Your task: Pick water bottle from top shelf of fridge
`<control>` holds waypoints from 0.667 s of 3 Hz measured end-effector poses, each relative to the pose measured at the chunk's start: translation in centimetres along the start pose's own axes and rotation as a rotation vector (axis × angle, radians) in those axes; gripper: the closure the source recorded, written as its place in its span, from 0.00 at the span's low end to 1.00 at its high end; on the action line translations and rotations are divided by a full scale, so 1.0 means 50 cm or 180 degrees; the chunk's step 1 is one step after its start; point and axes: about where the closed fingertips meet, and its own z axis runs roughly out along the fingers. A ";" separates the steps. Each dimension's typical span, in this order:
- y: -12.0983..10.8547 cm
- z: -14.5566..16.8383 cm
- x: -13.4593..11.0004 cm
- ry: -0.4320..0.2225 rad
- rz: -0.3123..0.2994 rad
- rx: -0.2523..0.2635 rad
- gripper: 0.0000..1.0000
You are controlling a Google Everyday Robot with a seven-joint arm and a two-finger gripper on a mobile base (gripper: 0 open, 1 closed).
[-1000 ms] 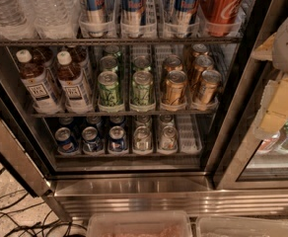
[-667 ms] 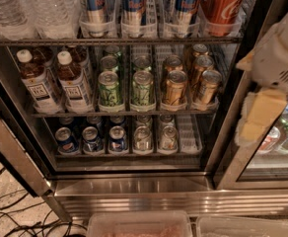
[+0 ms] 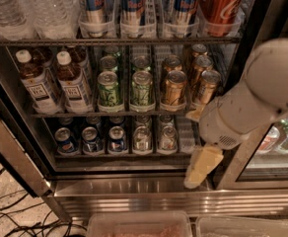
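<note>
Two water bottles, clear and ribbed, stand at the far left of the top shelf [image 3: 114, 41]: one [image 3: 48, 9] next to the cans and one [image 3: 3, 9] at the frame's left edge. Their caps are cut off by the top of the view. Beside them stand tall blue-silver cans [image 3: 133, 6] and a red cola can [image 3: 222, 4] in clear lane trays. My gripper [image 3: 200, 162], pale yellow on a white arm [image 3: 262, 98], hangs low at the right in front of the fridge's [image 3: 134, 186] bottom sill, far below and right of the bottles.
The middle rack holds brown tea bottles [image 3: 72, 80], green cans [image 3: 108, 89] and gold cans [image 3: 173, 88]; the lowest rack holds short cans [image 3: 117, 139]. A dark door post [image 3: 252, 28] stands at the right. Cables [image 3: 16, 216] lie on the floor; clear bins [image 3: 139, 225] sit below.
My arm has swung in from the right edge, leftward and down, and now covers the fridge's lower right corner. The bottles and cans have not moved.
</note>
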 end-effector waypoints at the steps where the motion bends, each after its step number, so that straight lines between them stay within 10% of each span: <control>1: 0.011 0.103 -0.051 -0.0858 -0.0044 -0.0074 0.00; 2: 0.024 0.123 -0.125 -0.1864 -0.0095 -0.0231 0.00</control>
